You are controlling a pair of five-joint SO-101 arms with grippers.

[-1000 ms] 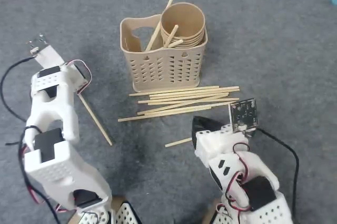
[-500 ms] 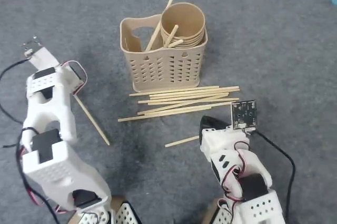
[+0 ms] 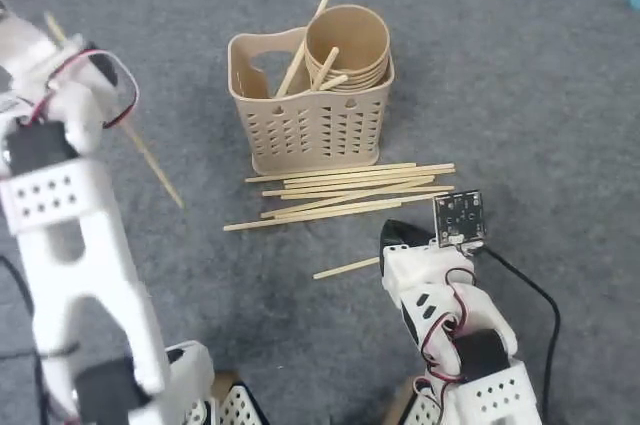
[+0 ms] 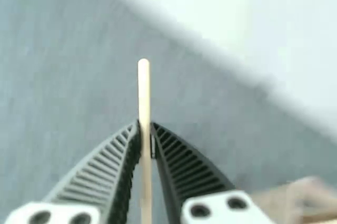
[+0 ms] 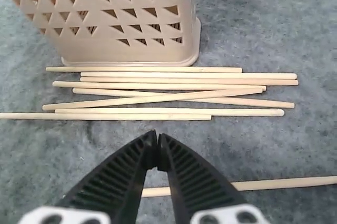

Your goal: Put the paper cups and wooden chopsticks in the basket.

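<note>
The left claw [image 4: 146, 135] grips one chopstick [image 4: 143, 89]. The right claw [image 5: 157, 142], pinched together and empty, faces the chopstick pile [image 5: 168, 93].

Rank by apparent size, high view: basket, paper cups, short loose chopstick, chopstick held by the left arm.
1. basket
2. paper cups
Unranked: held chopstick, long but thin, and lifted nearer the camera.
Last: short loose chopstick

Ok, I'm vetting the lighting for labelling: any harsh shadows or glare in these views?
High view: even light, no hard shadows around the basket. Right wrist view: loose chopsticks cast faint shadows, no glare. Left wrist view: bright pale wall behind, held chopstick evenly lit.
</note>
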